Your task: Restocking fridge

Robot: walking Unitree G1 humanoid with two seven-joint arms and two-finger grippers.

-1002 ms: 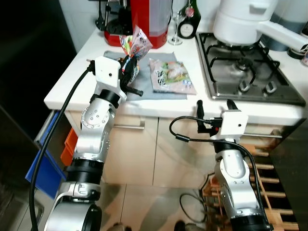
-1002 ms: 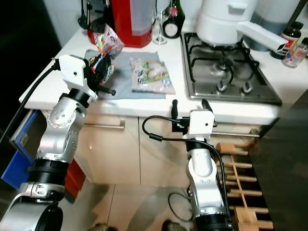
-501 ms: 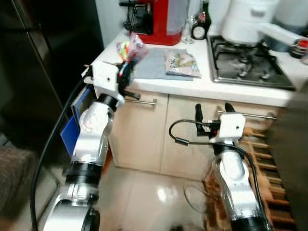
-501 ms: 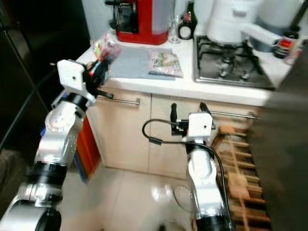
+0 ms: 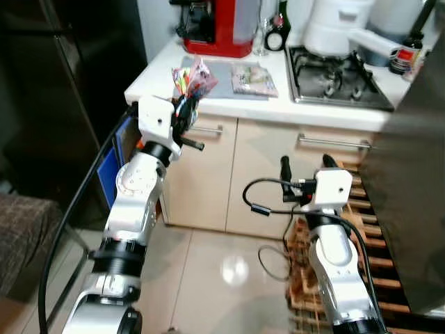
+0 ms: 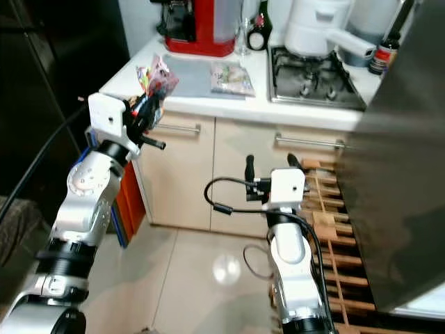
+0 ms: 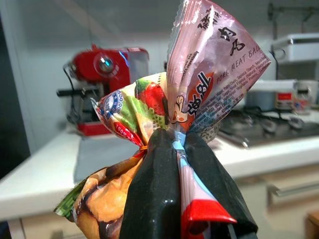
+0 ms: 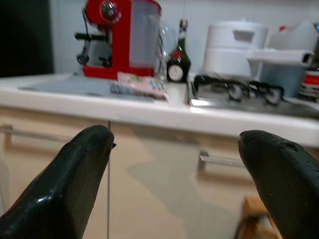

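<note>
A: Left gripper (image 7: 174, 149) pinched tight on the gathered neck of a crinkly pink, red and green printed plastic food packet (image 7: 194, 84), held up near the left front corner of the white kitchen counter (image 5: 327, 111). Gripped at the twist, probably so the bag hangs below and carries without slipping.

B: Right gripper (image 8: 182, 164) spread wide and empty, raised low in front of the beige cabinet doors (image 5: 264, 170). Likely kept free for a fridge handle.

A: Second flat printed packet (image 5: 253, 79) lying further back on a grey mat (image 5: 226, 69), near the red coffee machine (image 5: 217, 28). Steel gas hob (image 5: 334, 69) to the right.

B: Hard to name the fridge for certain. Tall black surface (image 5: 62, 90) at far left, too dark to read; grey slab (image 5: 417, 174) at right cut off by the edge.

A: Packet lettering mostly legible, contents not visible. Lower bag hidden behind black fingers (image 7: 149, 199)
</note>
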